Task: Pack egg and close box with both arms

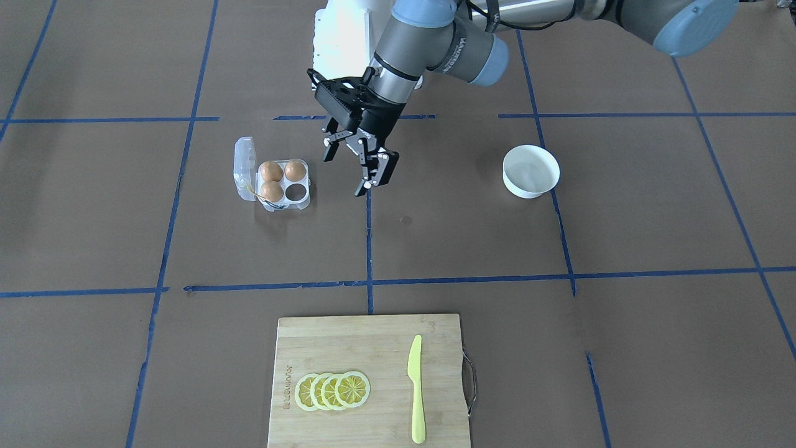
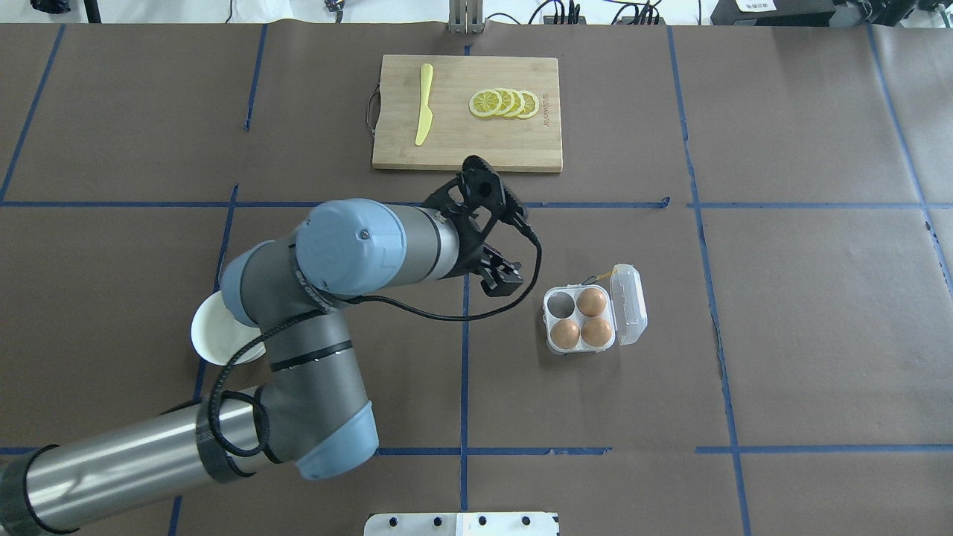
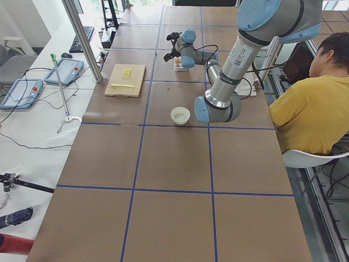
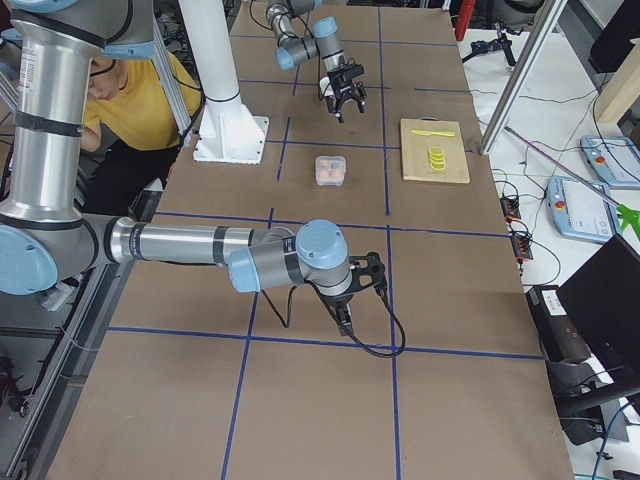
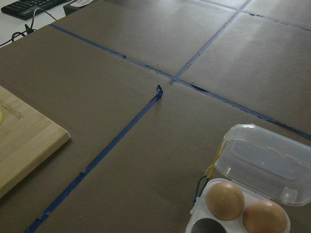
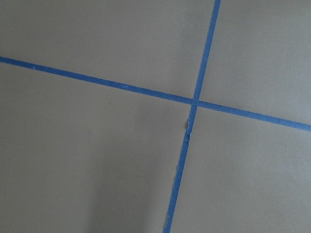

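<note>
Hovering beside the box (image 1: pixel 297 193), which is holding three eggs (image 1: pixel 271 171), the left gripper (image 1: pixel 345 172) is gaping empty; whether the right gripper (image 4: pixel 344 320) is spread, I cannot tell.

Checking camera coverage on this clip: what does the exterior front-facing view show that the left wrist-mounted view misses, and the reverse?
Only front-facing: the left gripper, open and empty, apart from the box; all three eggs; the white bowl; the yellow knife and lemon slices on the cutting board.
Only the wrist view: a black keyboard at the frame's top left.
Both: the box with its lid open, one cup empty, two eggs, and a corner of the cutting board.
</note>
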### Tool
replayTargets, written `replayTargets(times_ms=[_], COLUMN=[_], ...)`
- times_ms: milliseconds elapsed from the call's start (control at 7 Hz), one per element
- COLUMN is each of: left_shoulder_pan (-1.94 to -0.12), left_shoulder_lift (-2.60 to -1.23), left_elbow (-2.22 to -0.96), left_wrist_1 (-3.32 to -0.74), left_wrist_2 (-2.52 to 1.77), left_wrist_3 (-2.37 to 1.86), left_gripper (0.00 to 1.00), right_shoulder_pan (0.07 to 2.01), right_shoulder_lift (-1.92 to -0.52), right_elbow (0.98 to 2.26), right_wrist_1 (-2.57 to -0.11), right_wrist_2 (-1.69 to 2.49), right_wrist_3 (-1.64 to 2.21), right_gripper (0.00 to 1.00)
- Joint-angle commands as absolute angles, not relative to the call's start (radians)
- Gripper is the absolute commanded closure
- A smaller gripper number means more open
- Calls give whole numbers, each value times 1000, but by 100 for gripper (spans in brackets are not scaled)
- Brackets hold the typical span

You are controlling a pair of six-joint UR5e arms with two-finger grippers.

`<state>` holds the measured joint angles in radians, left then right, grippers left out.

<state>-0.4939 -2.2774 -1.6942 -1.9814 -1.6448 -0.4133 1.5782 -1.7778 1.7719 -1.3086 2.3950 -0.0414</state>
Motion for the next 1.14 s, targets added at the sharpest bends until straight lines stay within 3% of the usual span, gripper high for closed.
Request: replayTargets(times_ms=[0, 429, 714, 1000], left_shoulder_pan=[-688, -903, -1165, -1294], left_shoulder_lift=[-2144, -1964, -1900, -1824], left_elbow=[-1860, -1878, -1728, -1628], left_wrist_1=[-1771, -1720, -1694, -1611], left_wrist_2=[-1762, -1834, -2131, -2144], left_wrist_3=[-384, -380, -341, -21], left_gripper=[1, 0, 0, 0], right_shoulder_pan=[1578, 1578, 1578, 1577], right_shoulder_lift=[-1778, -1776, -1776, -1776], right_elbow=[1772, 1766, 1764, 1764], right_wrist_1=[-1308, -1308, -1308, -1308], right_wrist_2=[2392, 2390, 2391, 2393], right_wrist_3=[-44, -43, -43, -41], right_gripper=[0, 0, 0, 0])
